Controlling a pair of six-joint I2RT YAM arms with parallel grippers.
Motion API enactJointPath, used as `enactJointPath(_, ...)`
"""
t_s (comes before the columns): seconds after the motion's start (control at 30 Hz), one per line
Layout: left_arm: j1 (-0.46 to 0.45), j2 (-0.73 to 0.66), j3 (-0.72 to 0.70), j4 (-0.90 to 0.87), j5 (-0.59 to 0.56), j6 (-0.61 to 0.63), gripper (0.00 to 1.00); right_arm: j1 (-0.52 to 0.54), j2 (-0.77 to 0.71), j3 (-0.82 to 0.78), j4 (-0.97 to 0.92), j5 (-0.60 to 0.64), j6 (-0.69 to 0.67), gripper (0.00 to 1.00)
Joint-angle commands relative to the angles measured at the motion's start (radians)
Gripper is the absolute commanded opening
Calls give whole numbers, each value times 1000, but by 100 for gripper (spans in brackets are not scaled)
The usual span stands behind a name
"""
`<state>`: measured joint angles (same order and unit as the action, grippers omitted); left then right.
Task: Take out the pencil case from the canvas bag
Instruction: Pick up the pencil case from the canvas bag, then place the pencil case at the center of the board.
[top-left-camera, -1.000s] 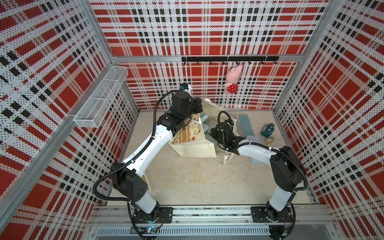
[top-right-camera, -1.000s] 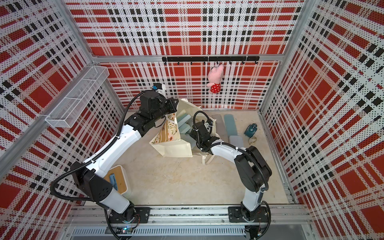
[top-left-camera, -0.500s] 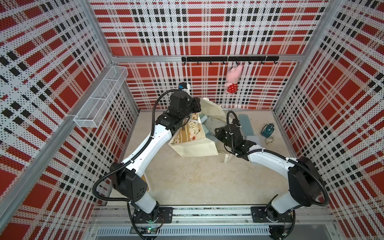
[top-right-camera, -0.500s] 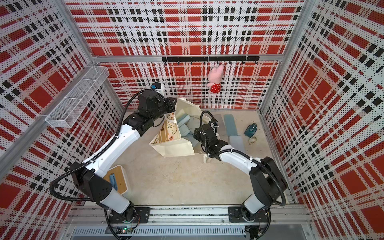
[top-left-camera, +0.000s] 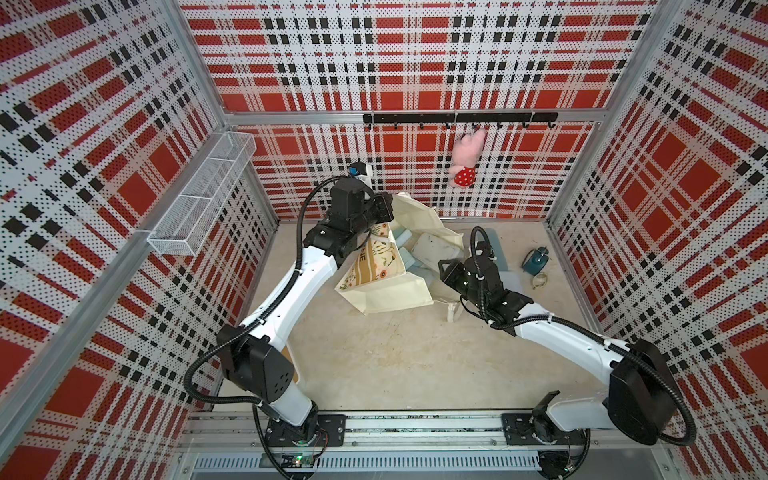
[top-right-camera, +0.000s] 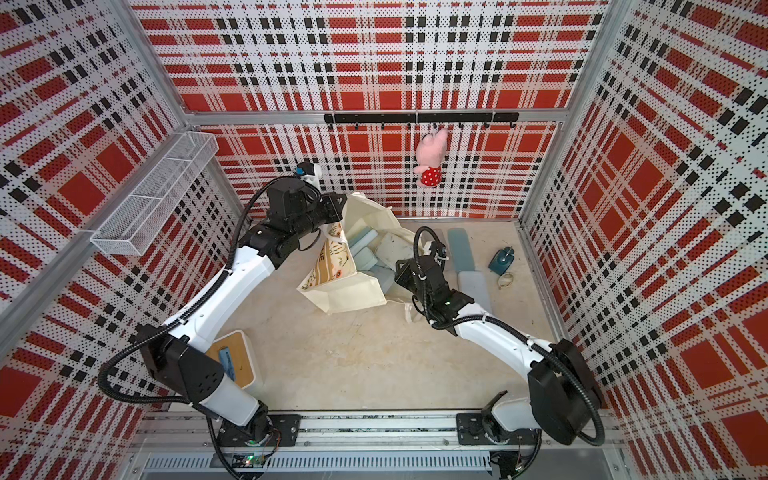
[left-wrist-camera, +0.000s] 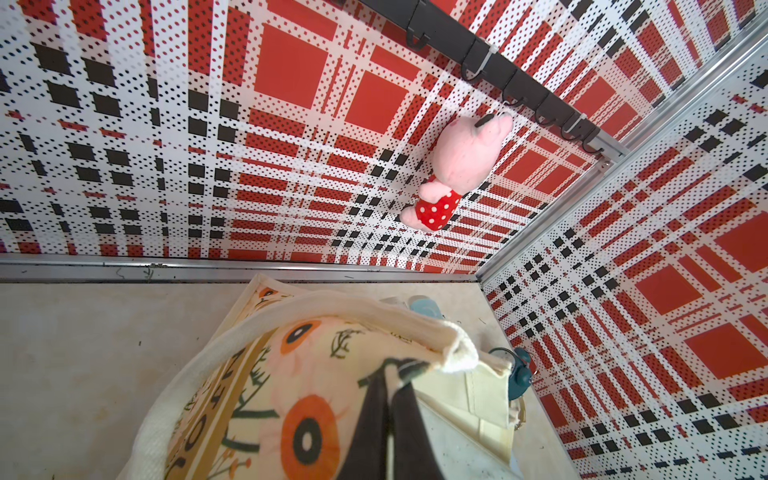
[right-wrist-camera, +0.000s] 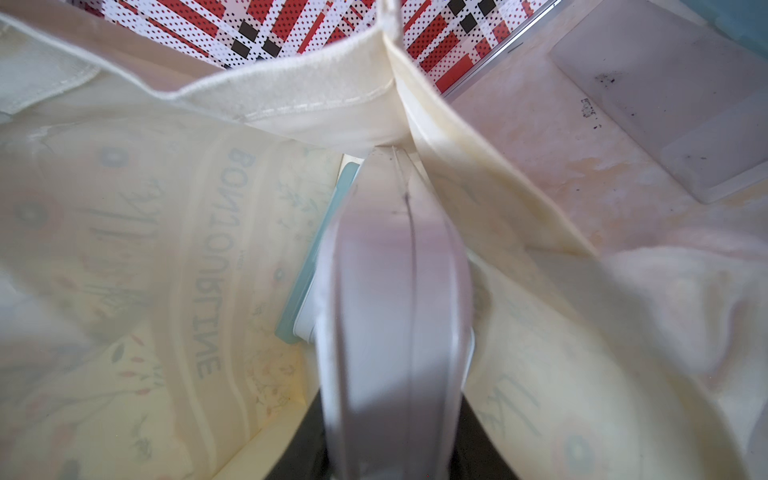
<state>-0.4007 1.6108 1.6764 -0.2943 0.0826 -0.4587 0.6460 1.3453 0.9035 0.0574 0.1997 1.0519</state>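
Right gripper grips the pencil case — left gripper pinches the canvas bag at eleven o'clock. Draw out toward three o'clock, slowly.

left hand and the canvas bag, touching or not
Touching. The left wrist view shows the left hand pinched shut on the rim of the canvas bag.
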Motion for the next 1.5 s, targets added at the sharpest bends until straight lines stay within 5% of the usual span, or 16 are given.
enactJointPath(0.0, 34, -17, 93, 124, 39, 36, 0, 6, -77, -7, 42, -26, -37, 17)
enactJointPath(0.6, 145, 107, 334, 3, 100, 86, 0, 4, -349, -43, 39, -104, -327, 16)
enactJointPath(1.0, 328, 94, 342, -29, 137, 84, 0, -2, -468, -85, -88, -22, -341, 14)
enactJointPath(1.47, 330, 82, 324, -23, 152, 75, 0, -11, -499, -131, -341, 218, -315, 14)
